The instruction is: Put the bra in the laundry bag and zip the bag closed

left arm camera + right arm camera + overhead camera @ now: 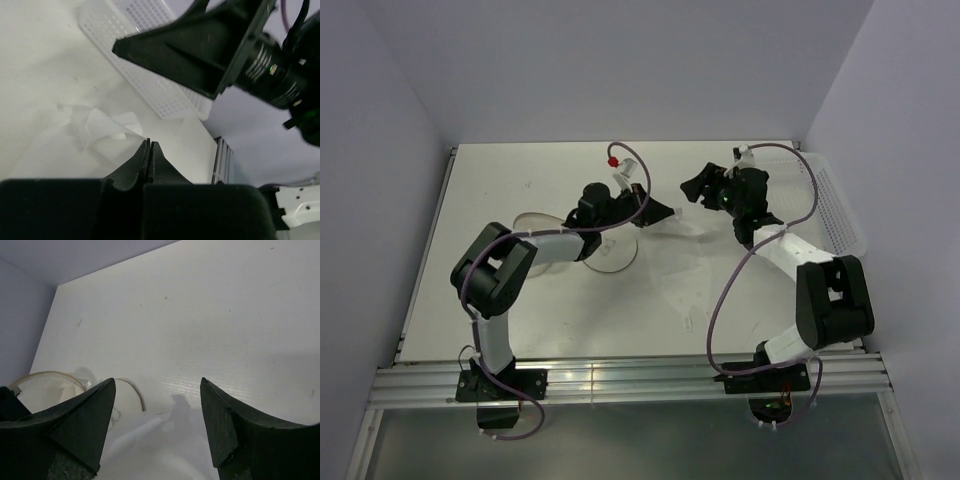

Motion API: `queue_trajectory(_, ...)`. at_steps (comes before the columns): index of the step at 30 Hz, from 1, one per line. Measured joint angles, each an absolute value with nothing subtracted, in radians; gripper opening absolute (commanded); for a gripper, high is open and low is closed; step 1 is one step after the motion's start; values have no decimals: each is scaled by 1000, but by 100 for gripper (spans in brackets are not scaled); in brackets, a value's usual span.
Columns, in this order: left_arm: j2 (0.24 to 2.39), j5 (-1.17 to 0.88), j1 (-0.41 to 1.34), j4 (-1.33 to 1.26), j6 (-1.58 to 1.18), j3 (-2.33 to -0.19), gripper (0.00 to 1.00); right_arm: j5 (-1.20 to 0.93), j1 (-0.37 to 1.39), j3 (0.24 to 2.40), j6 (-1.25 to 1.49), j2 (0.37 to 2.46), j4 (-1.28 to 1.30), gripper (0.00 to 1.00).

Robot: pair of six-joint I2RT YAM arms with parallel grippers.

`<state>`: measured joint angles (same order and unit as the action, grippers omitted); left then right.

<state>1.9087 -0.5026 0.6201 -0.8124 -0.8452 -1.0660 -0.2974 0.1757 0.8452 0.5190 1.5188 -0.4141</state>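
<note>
The bra is a crumpled white fabric on the white table; a peaked fold of it runs up to the tip of my left gripper, whose jaws are pressed together on it. In the top view the bra is faint, right of the laundry bag, which lies flattened with its tan-rimmed round faces showing under the left arm. My left gripper hovers just right of the bag. My right gripper is open and empty, close beside it. In the right wrist view the bra fills the space under the open right gripper, with the bag's rims behind.
A white perforated plastic basket stands along the table's right edge; it also shows in the left wrist view. The right gripper's black finger looms close above the left jaws. Walls enclose the table on three sides.
</note>
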Motion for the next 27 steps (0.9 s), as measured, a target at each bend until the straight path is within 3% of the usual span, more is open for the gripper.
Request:
queue_trajectory(4,1887,-496,681,-783,-756,-1059,0,-252,176,849,529,1442,-318,70)
queue_trajectory(10,1837,-467,729,-771,-675,-942,0,-209,176,776,549,1354,-236,52)
queue_trajectory(14,1806,-445,765,-748,-625,-865,1,-177,176,717,552,1314,-170,49)
queue_trajectory(16,1796,-430,797,-733,-598,-835,5,-157,176,698,552,1295,-132,51)
queue_trajectory(18,1794,-417,833,-720,-564,-810,19,-149,177,695,551,1280,-94,59)
queue_trajectory(19,1794,-408,847,-712,-553,-801,29,-146,177,695,546,1275,-81,61)
queue_trajectory(20,1794,-395,863,-705,-536,-789,45,-147,178,695,541,1271,-70,69)
queue_trajectory(23,1782,-364,903,-677,-503,-754,72,-148,182,688,527,1262,-35,81)
queue_trajectory(27,1733,-338,925,-648,-490,-716,88,-160,183,659,514,1262,8,86)
